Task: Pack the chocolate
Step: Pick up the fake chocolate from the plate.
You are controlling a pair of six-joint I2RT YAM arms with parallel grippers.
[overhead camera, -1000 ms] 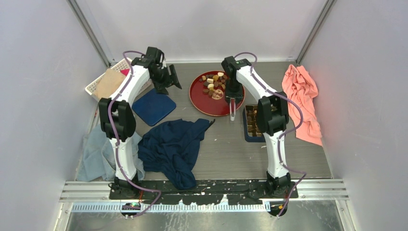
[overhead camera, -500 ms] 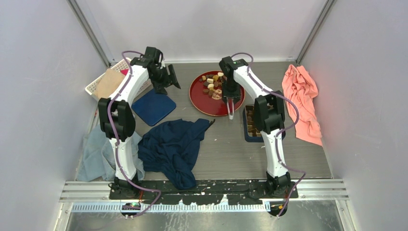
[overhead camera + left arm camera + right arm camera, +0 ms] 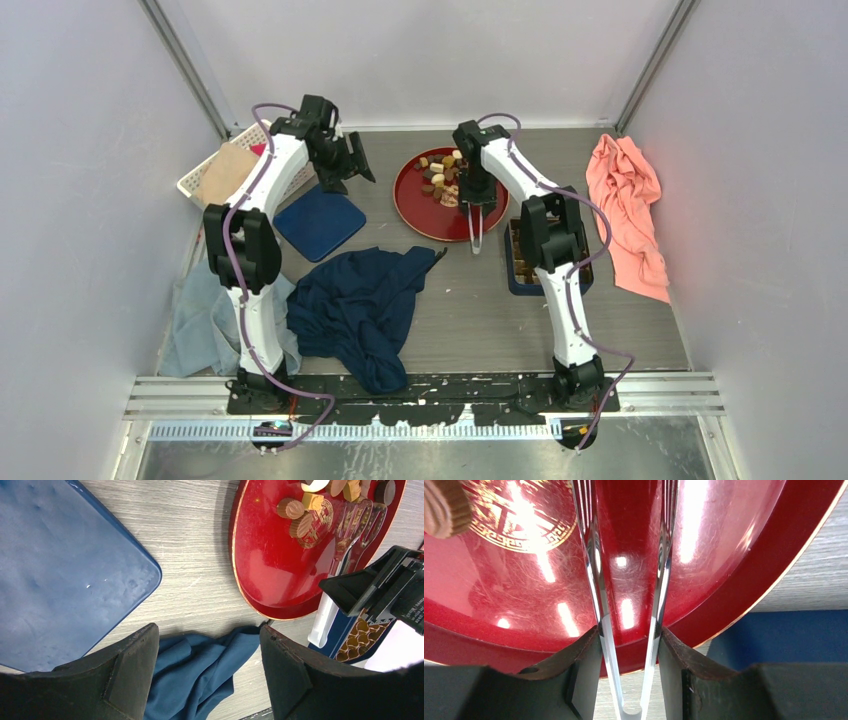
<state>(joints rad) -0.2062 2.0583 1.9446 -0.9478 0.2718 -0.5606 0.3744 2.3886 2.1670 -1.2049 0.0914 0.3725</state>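
- Your right gripper point(image 3: 629, 645) is clamped on a pair of metal tongs point(image 3: 594, 575). The tongs' two arms stand apart over the bare near part of the red tray point(image 3: 408, 205).
- The chocolate point(image 3: 443, 172) lies heaped in the far half of the tray, beyond the tongs.
- Your left gripper point(image 3: 207, 635) hangs wide open, holding nothing, left of the tray. It is over the table point(image 3: 200, 555), beside a blue lid point(image 3: 60, 570).
- A navy box point(image 3: 513, 272) sits just right of the tray's near edge, with brown pieces in its cells.

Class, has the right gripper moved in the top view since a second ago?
Yes. The right gripper has shifted slightly left, away from the navy box and further over the red tray.
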